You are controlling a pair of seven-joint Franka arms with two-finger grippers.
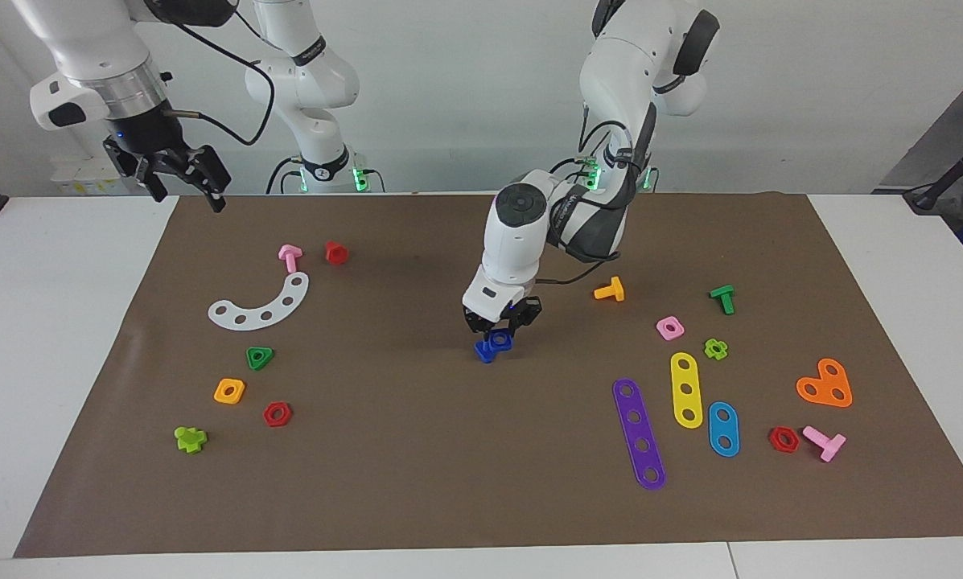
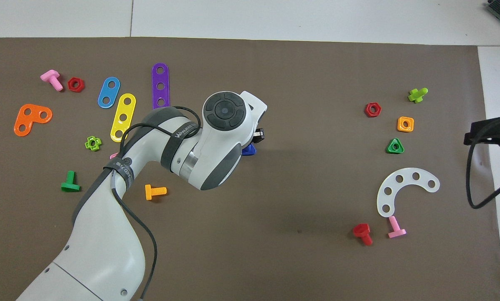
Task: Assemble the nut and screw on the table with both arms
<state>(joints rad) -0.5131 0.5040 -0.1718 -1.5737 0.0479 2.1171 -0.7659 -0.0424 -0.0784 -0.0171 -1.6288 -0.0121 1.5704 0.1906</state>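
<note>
1. Facing view: right claw hangs raised over the mat's edge, fingers apart; arm waiting.
2. Left claw points down mid-mat, arm bent low, fingers clamped on a dark-blue plastic piece just above the mat; whether nut or screw cannot be told.
3. Brown mat, smooth, flat on white tabletop.

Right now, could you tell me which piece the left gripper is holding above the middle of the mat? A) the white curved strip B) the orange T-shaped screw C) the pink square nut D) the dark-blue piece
D: in the facing view the left gripper holds the dark-blue piece low above the mat's middle, while the right gripper waits raised over the mat's edge at the right arm's end.
</note>
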